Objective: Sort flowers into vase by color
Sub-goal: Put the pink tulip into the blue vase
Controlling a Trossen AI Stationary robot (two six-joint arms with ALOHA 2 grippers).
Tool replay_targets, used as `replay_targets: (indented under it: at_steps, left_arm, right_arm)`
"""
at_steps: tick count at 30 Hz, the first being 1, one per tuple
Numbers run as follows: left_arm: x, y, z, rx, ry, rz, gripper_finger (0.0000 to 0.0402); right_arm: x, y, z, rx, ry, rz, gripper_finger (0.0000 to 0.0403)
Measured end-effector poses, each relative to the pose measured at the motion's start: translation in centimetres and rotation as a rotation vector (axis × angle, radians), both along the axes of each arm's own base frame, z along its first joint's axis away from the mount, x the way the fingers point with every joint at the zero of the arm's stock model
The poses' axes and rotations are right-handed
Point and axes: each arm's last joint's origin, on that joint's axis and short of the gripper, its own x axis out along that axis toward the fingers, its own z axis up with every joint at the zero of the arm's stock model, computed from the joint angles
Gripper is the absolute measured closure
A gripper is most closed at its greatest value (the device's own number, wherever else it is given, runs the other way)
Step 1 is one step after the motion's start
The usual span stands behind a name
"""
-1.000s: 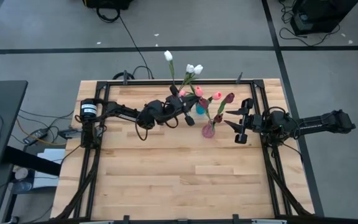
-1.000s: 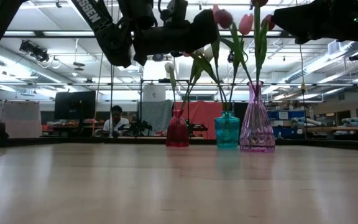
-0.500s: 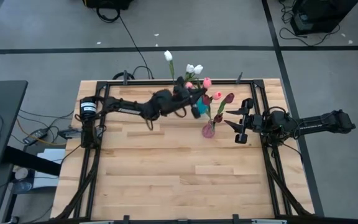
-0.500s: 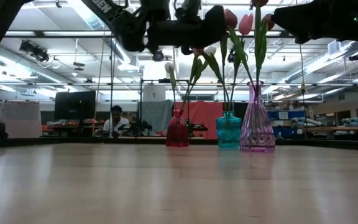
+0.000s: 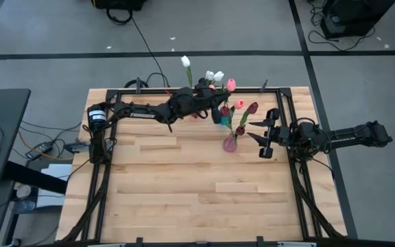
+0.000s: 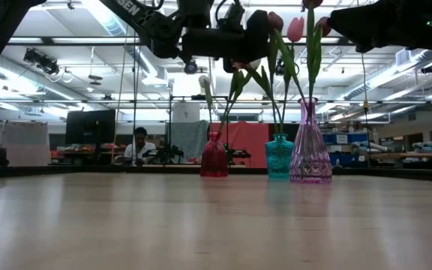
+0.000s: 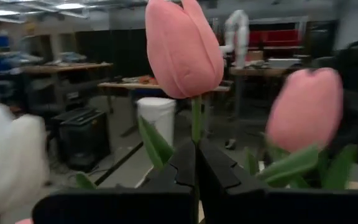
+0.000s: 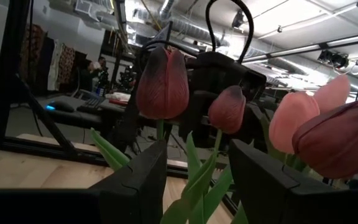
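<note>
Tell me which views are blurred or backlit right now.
Left wrist view: the pink tulip pinched in the left tool is sharp, while its neighbour and the white blooms are soft. Low view: ceiling lights silhouette the arms; the three vases stay readable. Right wrist view: maroon tulips sharp.

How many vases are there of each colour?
Red glass vase: 1
Teal glass vase: 1
Clear pink glass vase: 1
Total: 3 vases

Left end effector (image 7: 194, 163) clamped (right end effector (image 8: 197, 180) spread).
</note>
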Motion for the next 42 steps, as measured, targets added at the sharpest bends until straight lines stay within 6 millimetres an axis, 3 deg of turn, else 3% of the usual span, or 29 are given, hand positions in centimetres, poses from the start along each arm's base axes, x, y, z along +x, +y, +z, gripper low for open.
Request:
replay_targets:
  at_steps: [6,13,22,37,42]
  left_arm:
    - [0.0,0.0,0.3,0.053,-0.013,-0.116,0.0394]
    - [-0.1,1.3,0.4,0.018,0.053,-0.189,0.0396]
    - [0.1,1.7,0.2,0.041,0.169,-0.191,0.0394]
    - [0.7,1.6,-1.1,0.027,0.178,-0.231,0.0391]
    - [0.8,1.5,-1.0,0.027,0.164,-0.233,0.0365]
  right_arm:
    - [0.1,0.0,0.0,0.0,-0.002,0.0,0.0218]
    - [0.4,0.0,-0.1,-0.002,0.002,0.0,0.0218]
    - [0.6,0.0,-0.1,-0.009,0.002,-0.003,0.0218]
    - [0.7,0.0,-0.2,-0.004,0.003,-0.001,0.0218]
    - [0.8,0.0,-0.2,-0.004,0.003,-0.001,0.0218]
